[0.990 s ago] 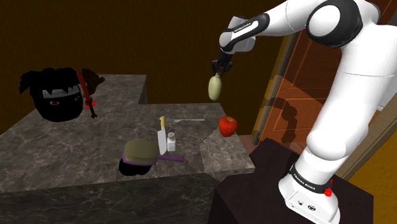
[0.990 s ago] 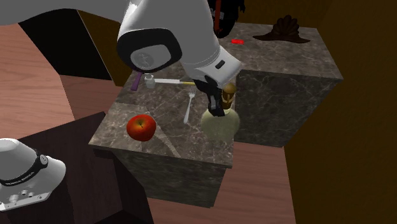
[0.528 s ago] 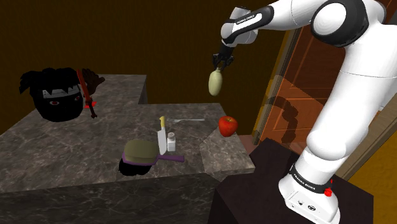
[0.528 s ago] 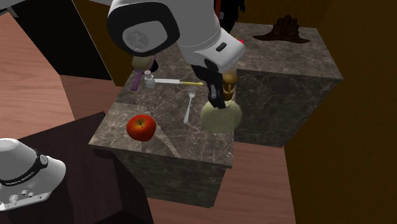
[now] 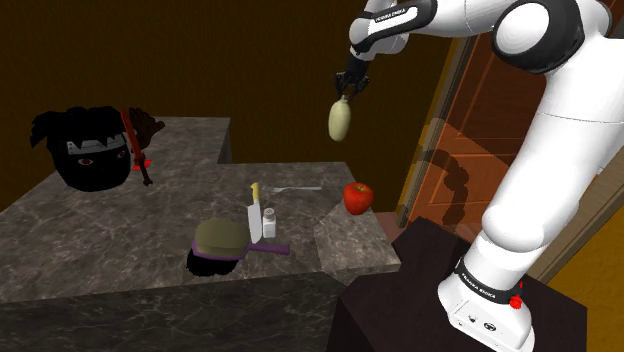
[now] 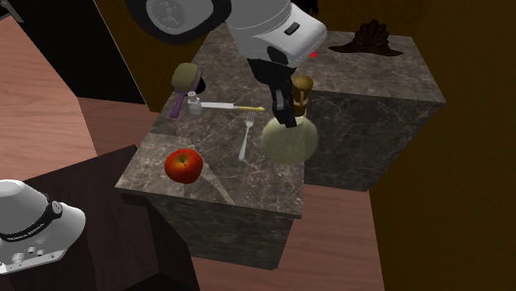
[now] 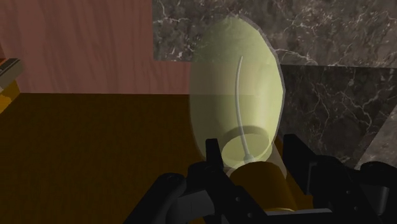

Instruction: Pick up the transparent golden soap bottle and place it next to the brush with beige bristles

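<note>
Shoulder view has the black two-finger end effector (image 5: 349, 88) pinching the brown cap of the pale yellow-green, translucent, egg-shaped soap bottle (image 5: 339, 120). The bottle hangs in the air well above the red apple (image 5: 358, 197), which rests on the dark marbled stone bench (image 5: 100, 240). Near the apple, toward that view's left, lies a silver fork (image 5: 295, 188). Farther left of the apple sit a small white shaker (image 5: 269, 222) and a yellow-handled knife (image 5: 253, 210). Both are on the apple's side of the purple-handled brush with beige bristles (image 5: 218, 238), just beside it. Well apart from the apple, a black mask-like object (image 5: 90, 150) sits at the bench's far end.
</note>
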Robot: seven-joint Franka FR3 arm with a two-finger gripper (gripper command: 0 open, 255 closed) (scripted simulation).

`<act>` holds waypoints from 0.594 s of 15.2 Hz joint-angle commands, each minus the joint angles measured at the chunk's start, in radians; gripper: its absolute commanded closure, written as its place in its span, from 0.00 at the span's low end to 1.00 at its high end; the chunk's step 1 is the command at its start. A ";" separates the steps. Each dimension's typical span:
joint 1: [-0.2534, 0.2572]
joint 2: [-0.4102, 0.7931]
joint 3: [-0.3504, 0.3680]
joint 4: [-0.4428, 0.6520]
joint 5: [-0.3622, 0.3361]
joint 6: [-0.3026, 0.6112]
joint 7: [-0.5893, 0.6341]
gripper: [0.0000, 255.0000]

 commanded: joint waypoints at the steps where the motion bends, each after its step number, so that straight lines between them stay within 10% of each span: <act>1: -0.001 -0.005 -0.001 0.020 -0.001 -0.024 -0.001 1.00; 9: -0.002 -0.007 -0.002 0.125 -0.003 -0.131 0.003 1.00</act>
